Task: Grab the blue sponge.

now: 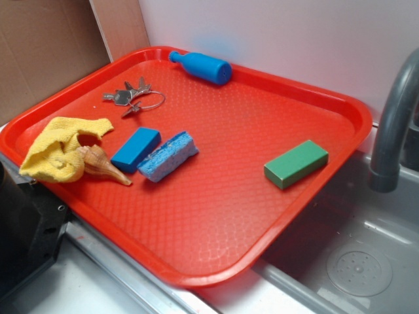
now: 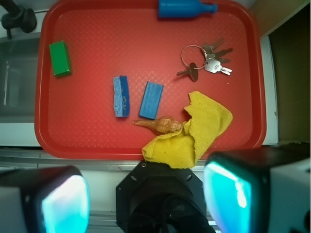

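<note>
Exterior view: red tray [image 1: 216, 216] fills most of the frame, textured surface, raised rim, sitting over a grey sink [image 1: 366, 261] with a dark faucet [image 1: 393, 124] at 3 o'clock; yellow cloth [image 1: 55, 150] crumpled at 9 o'clock on the tray; blue bottle-shaped toy [image 1: 201, 67] lying on its side at 12 o'clock against the rim; green block [image 1: 296, 163] at 3 o'clock, alone, well apart from the rest; blue sponge [image 1: 167, 156] just left of tray centre, porous, wavy edges, standing on a long edge; smooth blue block [image 1: 135, 149] just beside it at its 9 o'clock, whether touching cannot tell; tan seashell [image 1: 101, 163] next to the cloth, its tip pointing toward the sponge; key ring with keys [image 1: 133, 97] at 11 o'clock; no brand, label or writing readable anywhere.

Wrist view: gripper [image 2: 146, 196] above the near edge of the tray, fingers [image 2: 58, 201] spread wide apart, holding nothing; sponge [image 2: 121, 95] near tray centre, well apart from the gripper.
</note>
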### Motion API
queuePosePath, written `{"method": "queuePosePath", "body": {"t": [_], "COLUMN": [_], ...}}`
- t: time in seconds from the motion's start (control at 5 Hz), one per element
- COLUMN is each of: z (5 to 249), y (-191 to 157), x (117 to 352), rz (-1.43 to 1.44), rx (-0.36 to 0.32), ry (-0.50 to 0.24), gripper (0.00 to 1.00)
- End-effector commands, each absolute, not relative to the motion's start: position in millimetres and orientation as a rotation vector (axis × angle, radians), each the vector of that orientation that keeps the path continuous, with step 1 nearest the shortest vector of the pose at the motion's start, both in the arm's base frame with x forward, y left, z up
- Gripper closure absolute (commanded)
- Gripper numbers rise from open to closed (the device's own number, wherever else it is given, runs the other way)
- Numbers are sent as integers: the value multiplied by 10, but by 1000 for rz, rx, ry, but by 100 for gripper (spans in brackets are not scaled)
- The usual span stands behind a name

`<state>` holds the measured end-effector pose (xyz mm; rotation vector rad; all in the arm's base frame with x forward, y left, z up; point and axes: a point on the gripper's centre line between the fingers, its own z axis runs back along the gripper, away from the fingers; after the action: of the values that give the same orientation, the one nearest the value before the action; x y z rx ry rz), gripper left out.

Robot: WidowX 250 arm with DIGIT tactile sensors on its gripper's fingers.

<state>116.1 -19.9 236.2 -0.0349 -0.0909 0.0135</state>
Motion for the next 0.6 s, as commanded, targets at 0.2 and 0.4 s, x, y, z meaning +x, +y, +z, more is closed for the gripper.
{"method": "queuePosePath", "body": {"t": [0.2,0.4], "z": [1922,1611], "y": [-327,-478], "x": [1468,1676], "rz": [32,140], "rx": [-44,-25], "ry": [-73,-106], "gripper": [0,0]}}
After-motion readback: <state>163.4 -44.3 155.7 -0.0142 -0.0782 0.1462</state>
